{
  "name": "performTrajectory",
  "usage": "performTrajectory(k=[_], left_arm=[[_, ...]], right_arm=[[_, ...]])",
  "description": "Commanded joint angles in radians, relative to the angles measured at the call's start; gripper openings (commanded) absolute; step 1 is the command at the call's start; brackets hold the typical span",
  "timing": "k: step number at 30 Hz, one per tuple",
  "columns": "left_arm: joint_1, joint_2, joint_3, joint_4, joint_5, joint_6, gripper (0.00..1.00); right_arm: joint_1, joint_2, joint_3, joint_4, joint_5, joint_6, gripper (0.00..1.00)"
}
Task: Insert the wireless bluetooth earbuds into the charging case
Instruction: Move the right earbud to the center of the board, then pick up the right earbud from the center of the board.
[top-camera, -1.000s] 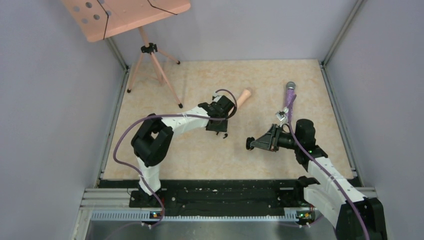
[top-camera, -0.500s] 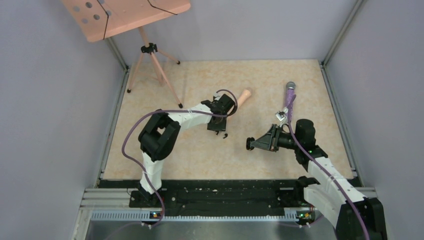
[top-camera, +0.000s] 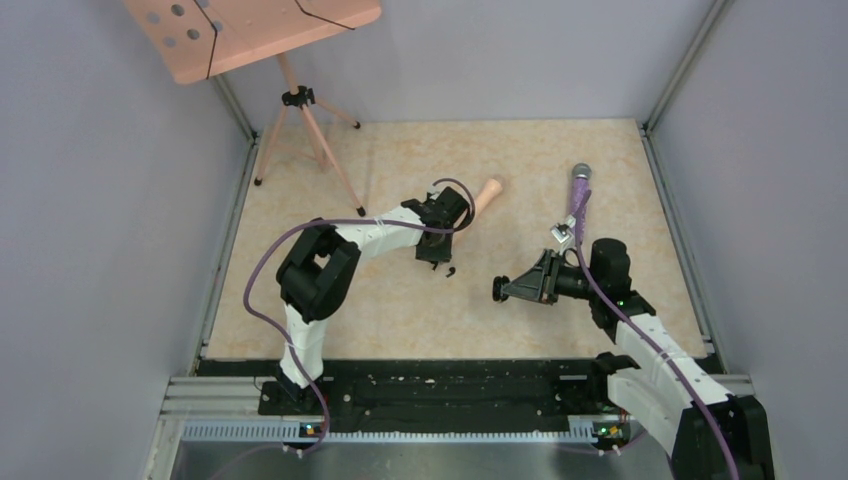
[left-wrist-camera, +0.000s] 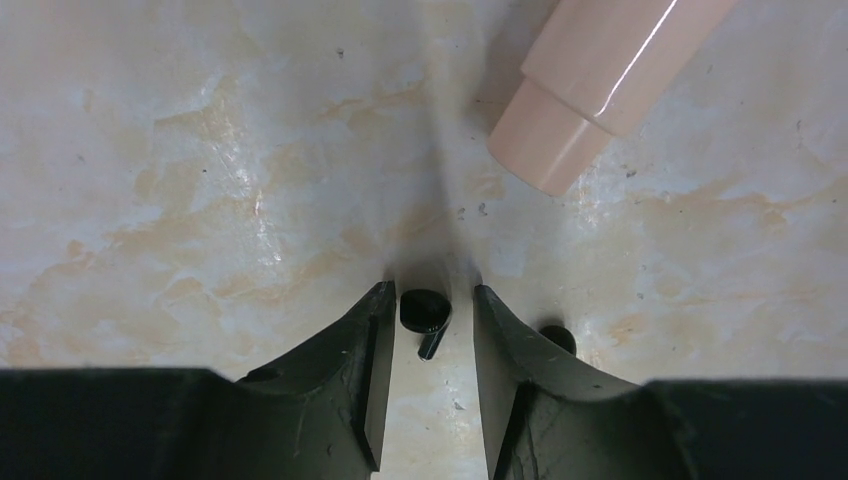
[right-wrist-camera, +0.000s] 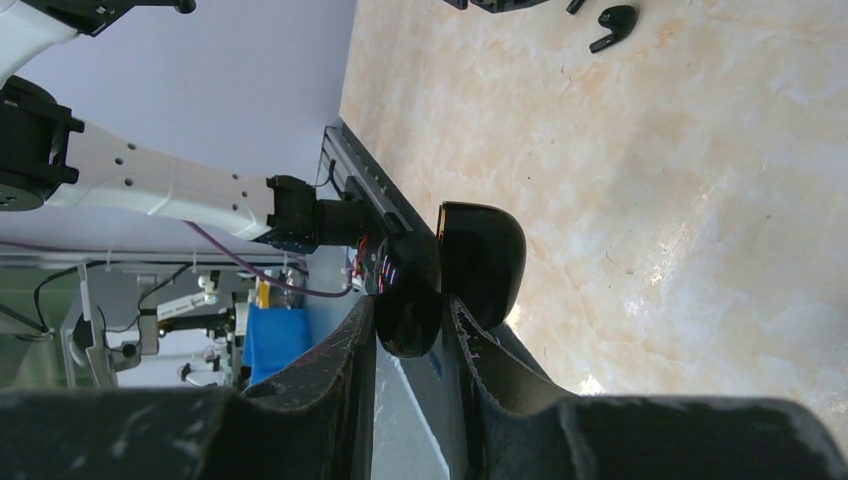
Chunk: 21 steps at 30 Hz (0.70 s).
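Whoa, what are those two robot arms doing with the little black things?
The left gripper hangs low over one tiny black earbud on the table, a finger on each side, not pinching it yet. The right gripper holds the black case with its lid open. A second earbud lies loose on the table nearby. Neither one is in the case yet.

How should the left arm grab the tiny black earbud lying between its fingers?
Pinch the earbud by its round head, coming straight down with the fingers on either side; it lies flat, and the thin stem offers little to hold.
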Motion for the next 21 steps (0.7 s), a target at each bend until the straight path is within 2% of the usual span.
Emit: performTrajectory(k=[1, 14, 18, 21], left_arm=[[0.003, -0.002, 0.013, -0.048, 0.046, 0.041, 0.40], [0.002, 0.025, 0.040, -0.074, 0.060, 0.105, 0.36], [0.008, 0.037, 0.045, -0.058, 0.055, 0.121, 0.42], [0.020, 0.053, 0.065, -0.068, 0.066, 0.131, 0.42]], right_arm=[[-0.011, -0.021, 0.058, 0.020, -0.008, -0.009, 0.00], [-0.011, -0.016, 0.064, 0.021, -0.008, -0.008, 0.00], [-0.011, -0.017, 0.060, 0.022, -0.008, -0.007, 0.00], [-0.011, -0.018, 0.062, 0.019, -0.010, -0.008, 0.00]])
